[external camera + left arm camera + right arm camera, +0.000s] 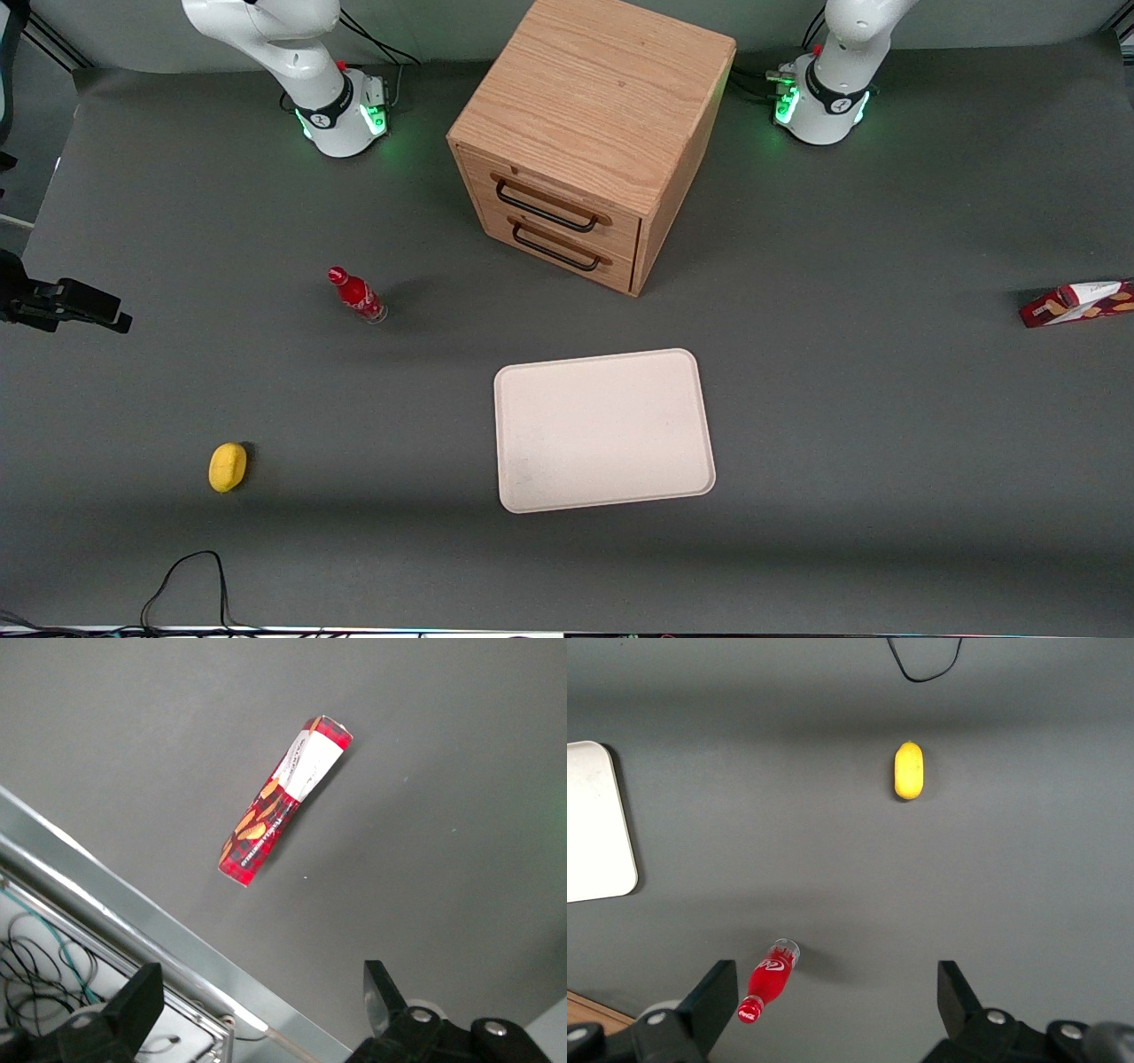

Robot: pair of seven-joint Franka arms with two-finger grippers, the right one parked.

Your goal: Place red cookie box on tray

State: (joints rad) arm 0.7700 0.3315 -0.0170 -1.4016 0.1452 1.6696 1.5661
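The red cookie box [285, 802] looks to me like a light, stiff cardboard carton, long and slim, probably with a smooth printed skin that could slip a little, and thin walls that would dent under a hard squeeze. I judge the best hold is across its narrow width near the middle of its length, so it does not swing from one end. It lies flat on the dark tabletop [886, 443] at the working arm's end, close to the table's edge, well apart from the tray [605, 431], which sits nearer the front camera than the wooden drawer cabinet [589, 133]. In the wrist view my gripper [264, 1014] hangs above the tabletop with its jaws spread wide and nothing between them; the box lies apart from it, untouched, and at a slant to the line between the fingers.
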